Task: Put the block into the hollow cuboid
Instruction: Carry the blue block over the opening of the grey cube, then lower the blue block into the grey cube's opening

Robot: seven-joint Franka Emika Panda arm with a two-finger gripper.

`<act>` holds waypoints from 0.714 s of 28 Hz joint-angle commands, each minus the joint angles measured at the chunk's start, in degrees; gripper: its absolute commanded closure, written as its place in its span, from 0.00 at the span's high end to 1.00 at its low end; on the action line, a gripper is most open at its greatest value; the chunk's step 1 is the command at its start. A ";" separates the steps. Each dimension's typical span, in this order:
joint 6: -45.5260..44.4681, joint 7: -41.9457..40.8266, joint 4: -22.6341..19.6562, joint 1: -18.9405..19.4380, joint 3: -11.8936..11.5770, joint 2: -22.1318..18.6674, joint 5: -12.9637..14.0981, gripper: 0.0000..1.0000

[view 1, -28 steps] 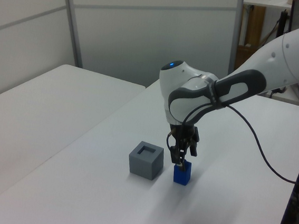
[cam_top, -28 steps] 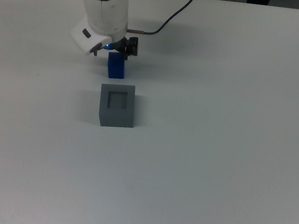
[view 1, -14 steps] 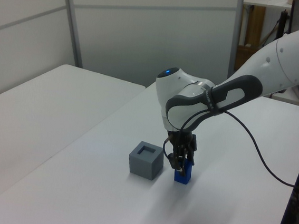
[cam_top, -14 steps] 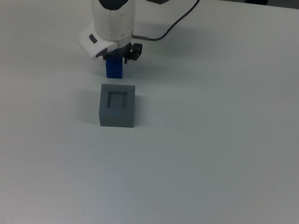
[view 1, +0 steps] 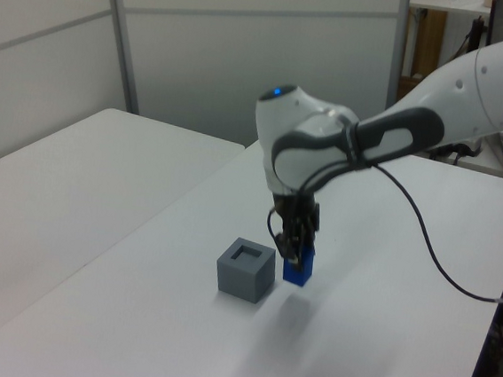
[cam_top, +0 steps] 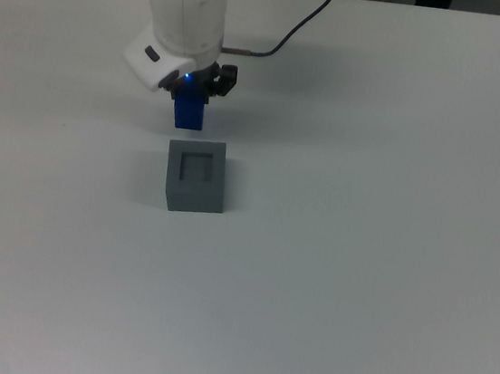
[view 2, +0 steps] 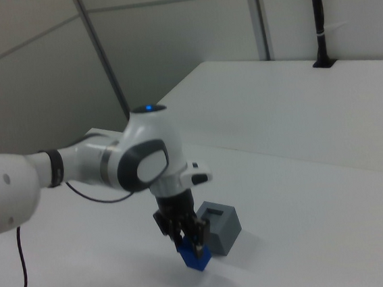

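Note:
The small bright blue block (cam_top: 189, 113) (view 1: 298, 270) (view 2: 196, 258) hangs a little above the white table, pinched between the black fingers of my gripper (cam_top: 191, 98) (view 1: 295, 256) (view 2: 193, 246), which is shut on its upper part. The grey hollow cuboid (cam_top: 196, 177) (view 1: 246, 271) (view 2: 220, 227) stands on the table with its square recess facing up and nothing in it. In the top view the block is just above the cuboid's far edge, off to one side of the recess. In the left view the block is to the cuboid's right, at about its top height.
A black cable (cam_top: 287, 36) (view 1: 424, 245) trails from the arm across the table. A second white table (view 1: 66, 171) lies beyond a gap at the left view's left. A black post (view 2: 319, 29) stands on the far table in the right view.
The gripper came down around the standing block, shut on it and lifted it off the table. The cuboid has not moved.

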 commanded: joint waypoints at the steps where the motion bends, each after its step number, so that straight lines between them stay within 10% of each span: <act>1: -7.05 -3.03 8.46 0.35 -0.47 0.33 0.24 0.29; 10: -6.61 -3.73 20.32 3.42 -2.31 7.26 1.21 0.29; 20: -5.82 -3.73 22.97 6.59 -5.13 11.59 0.85 0.29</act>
